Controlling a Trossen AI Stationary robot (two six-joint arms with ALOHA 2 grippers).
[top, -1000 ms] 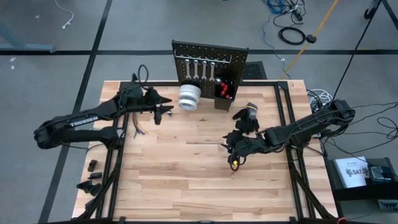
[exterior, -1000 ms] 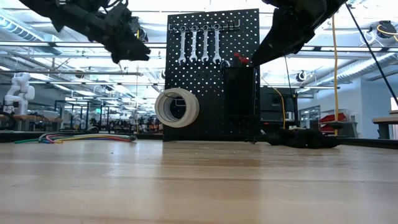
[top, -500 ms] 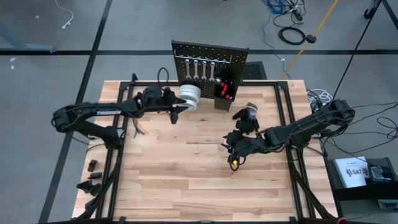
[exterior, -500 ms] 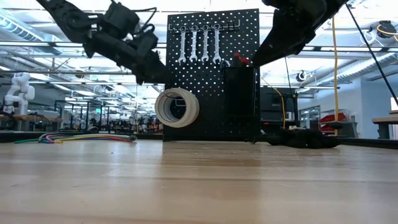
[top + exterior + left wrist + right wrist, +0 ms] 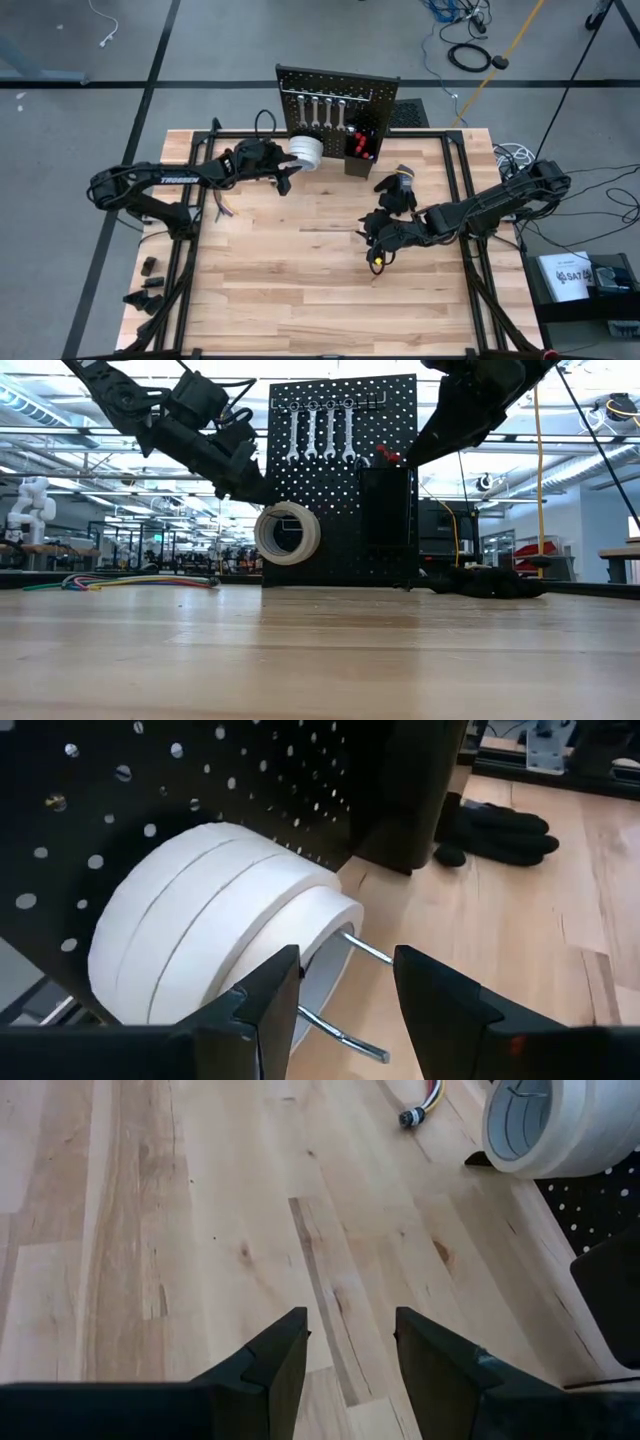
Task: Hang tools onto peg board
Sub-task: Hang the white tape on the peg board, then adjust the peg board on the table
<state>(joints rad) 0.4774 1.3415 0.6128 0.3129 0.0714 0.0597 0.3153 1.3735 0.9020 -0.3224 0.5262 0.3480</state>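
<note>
Left wrist view: left gripper (image 5: 345, 995) w/ fingers part open & empty just beside white tape rolls (image 5: 215, 935) threaded on metal hook (image 5: 350, 990) of black perforated peg board (image 5: 200, 780), so they hang secure; right gripper (image 5: 350, 1345) half-open, empty, over table.

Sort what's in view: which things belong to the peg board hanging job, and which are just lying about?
Job:
peg board
wrenches hung up
tape rolls on hook
red-handled tools in bin
left gripper, open by the rolls

Lying about:
black glove
coloured cables

matt white tape rolls (image 5: 215, 945) (papery); wood table (image 5: 300, 270)
</note>
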